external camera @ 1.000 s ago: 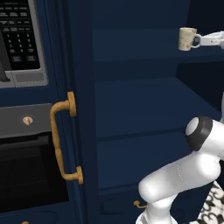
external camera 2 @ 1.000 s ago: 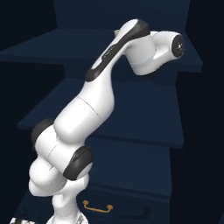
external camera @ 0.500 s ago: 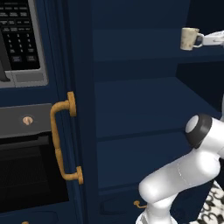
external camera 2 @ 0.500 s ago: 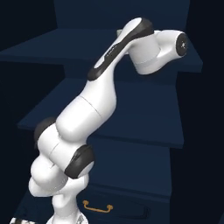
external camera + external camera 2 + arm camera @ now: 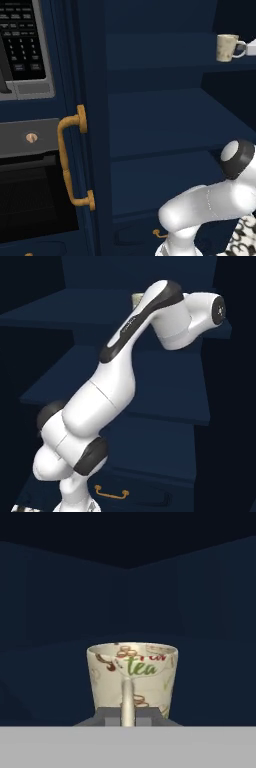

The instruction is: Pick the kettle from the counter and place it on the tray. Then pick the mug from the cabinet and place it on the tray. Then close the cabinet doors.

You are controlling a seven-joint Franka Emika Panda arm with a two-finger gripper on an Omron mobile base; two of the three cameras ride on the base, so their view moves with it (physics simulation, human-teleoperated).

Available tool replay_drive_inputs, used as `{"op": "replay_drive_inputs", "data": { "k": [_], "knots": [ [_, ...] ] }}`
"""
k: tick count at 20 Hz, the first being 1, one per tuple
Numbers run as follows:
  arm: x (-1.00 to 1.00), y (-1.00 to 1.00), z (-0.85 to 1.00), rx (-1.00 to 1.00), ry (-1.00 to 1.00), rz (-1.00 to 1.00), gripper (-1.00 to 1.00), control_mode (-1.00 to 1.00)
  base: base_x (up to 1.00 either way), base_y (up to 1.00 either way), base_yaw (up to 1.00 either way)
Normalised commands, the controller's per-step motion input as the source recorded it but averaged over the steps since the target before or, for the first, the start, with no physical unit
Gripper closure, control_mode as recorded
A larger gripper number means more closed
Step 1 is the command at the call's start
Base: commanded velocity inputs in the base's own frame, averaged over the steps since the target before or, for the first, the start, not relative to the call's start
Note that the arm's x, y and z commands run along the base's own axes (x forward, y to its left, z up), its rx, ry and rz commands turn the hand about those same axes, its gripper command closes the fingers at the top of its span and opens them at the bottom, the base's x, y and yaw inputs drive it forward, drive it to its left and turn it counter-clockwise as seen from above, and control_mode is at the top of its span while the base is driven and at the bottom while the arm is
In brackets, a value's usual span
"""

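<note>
One mug (image 5: 227,48) is held upright clear of an upper shelf (image 5: 165,47) of the open cabinet (image 5: 150,130), at two o'clock in the left base view. The fingers (image 5: 128,718) are pinched narrow on its handle (image 5: 127,702), which faces the hand at six o'clock. The mug-picking step seems in hand; next it likely needs carrying on to the tray.

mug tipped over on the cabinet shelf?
No, the mug is held upright with its rim level and its handle toward the camera, between the fingertips of the gripper.
</note>
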Motion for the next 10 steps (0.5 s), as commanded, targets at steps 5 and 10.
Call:
{"op": "replay_drive_inputs", "data": {
  "k": [5,10],
  "knots": [
    [-0.87,0.38,-0.25,0.0,-0.08,-0.08,1.0,-1.0,0.0,0.0,0.0],
    [-0.47,0.9,-0.47,0.0,-0.06,-0.02,1.0,-1.0,0.0,0.0,0.0]
  ]
}}
